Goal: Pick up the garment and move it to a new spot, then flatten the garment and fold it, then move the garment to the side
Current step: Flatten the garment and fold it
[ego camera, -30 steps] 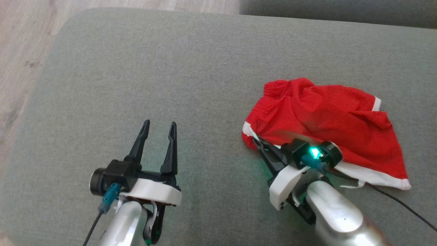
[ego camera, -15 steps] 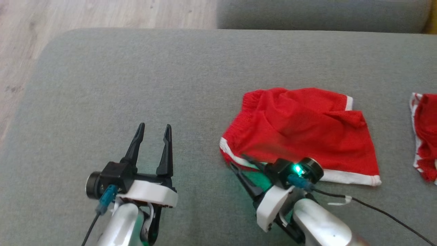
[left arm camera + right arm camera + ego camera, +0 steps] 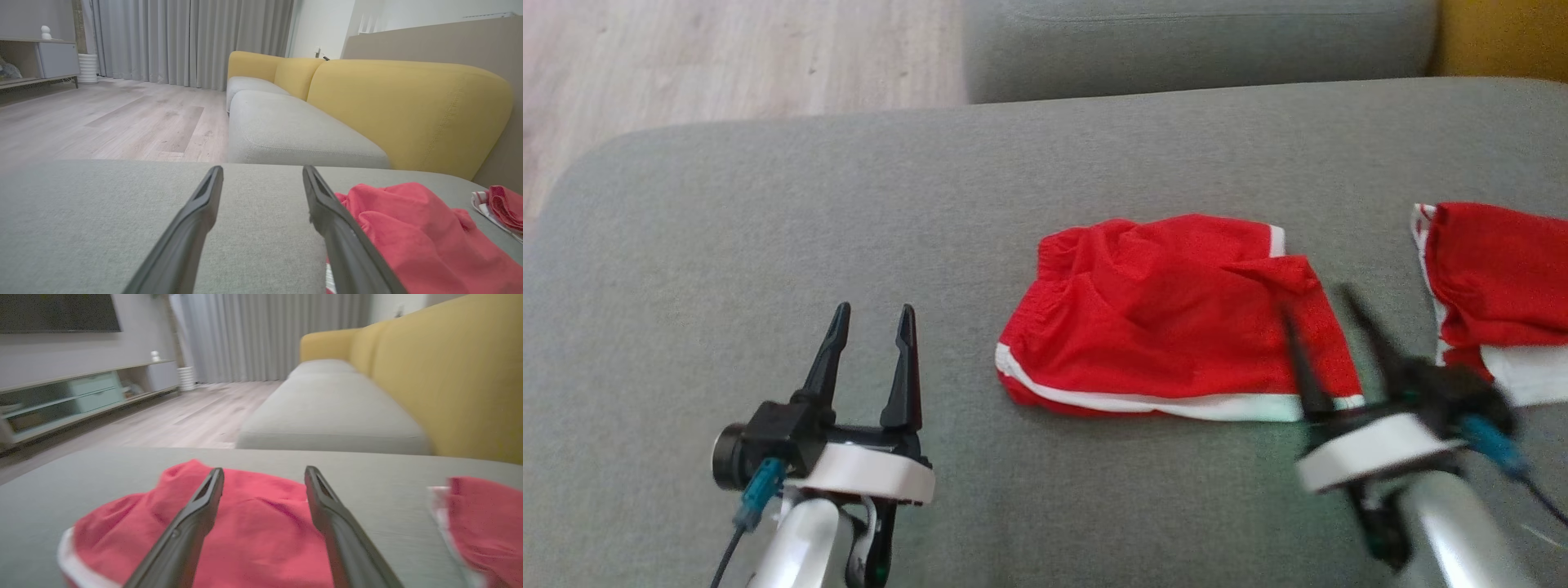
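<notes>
Garment (image 3: 1176,327) in red with white trim lies rumpled on a grey sofa cushion (image 3: 768,229), a little right of centre in the head view. Its white-banded hem runs along the near edge and its gathered waistband is to the left. The right gripper (image 3: 1315,304) (blurred in the head view) hangs at the garment's right end, its two dark fingers spread apart and holding nothing. The right wrist view shows them parted above the red cloth, with no fabric between them. Whether the fingertips touch the cloth cannot be told. The left gripper (image 3: 874,310) stands open and empty over bare cushion to the garment's left, fingers pointing away from the robot and apart from the cloth. In the left wrist view the red fabric lies just beyond its right-hand finger. A second red piece (image 3: 1494,278) with white trim lies farther right on the same cushion, apart from the first, with grey upholstery between them. Beyond the cushion sit another grey seat (image 3: 1192,49) and a yellow backrest (image 3: 1503,37). Pale wood floor (image 3: 727,57) runs off to the left, and grey curtains (image 3: 184,41) hang at the far wall.
</notes>
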Tool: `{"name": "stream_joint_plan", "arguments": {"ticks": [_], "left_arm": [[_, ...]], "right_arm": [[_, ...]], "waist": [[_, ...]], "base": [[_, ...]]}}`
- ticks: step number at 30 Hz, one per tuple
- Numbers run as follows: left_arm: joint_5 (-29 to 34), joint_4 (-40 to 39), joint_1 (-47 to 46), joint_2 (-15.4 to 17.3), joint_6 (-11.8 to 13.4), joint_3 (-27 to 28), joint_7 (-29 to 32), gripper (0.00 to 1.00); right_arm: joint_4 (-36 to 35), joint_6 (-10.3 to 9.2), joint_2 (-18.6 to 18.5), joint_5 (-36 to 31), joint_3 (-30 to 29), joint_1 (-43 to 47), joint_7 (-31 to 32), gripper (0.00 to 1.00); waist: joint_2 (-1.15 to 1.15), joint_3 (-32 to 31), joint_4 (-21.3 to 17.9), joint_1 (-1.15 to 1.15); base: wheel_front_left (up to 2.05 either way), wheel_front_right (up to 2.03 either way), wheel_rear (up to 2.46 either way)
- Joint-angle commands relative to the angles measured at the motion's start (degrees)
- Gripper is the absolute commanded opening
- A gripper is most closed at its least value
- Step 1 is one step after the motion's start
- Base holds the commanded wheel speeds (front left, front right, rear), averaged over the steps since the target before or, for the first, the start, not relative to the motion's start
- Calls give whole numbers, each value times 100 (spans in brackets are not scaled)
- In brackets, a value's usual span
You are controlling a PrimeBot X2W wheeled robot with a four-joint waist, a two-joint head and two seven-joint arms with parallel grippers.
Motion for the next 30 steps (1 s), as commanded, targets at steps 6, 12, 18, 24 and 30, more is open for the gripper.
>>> {"name": "stream_joint_plan", "arguments": {"ticks": [6,12,18,24,30], "left_arm": [[-66,-346,-41,16,47,196,-46,100],[-71,-386,22,16,41,141,-46,100],[116,121,-81,89,-268,-199,-16,100],[45,761,-485,315,-509,-837,402,100],[-319,1182,-971,470,-538,-1248,725,100]], "right_arm": [[-835,-4,226,-729,-1178,494,-82,100],[-1256,-4,460,-969,-1516,833,-87,100],[-1339,-4,494,-854,-1536,819,-88,100],[-1235,-4,497,-766,-1557,768,-88,100],[-1177,-4,497,-722,-1479,673,-88,100]], "waist": [[0,-90,-216,0],[0,-42,-249,0],[0,45,-242,0],[0,198,-269,0],[0,387,-380,0]], "base": [[0,0,0],[0,0,0],[0,0,0],[0,0,0],[0,0,0]]}}
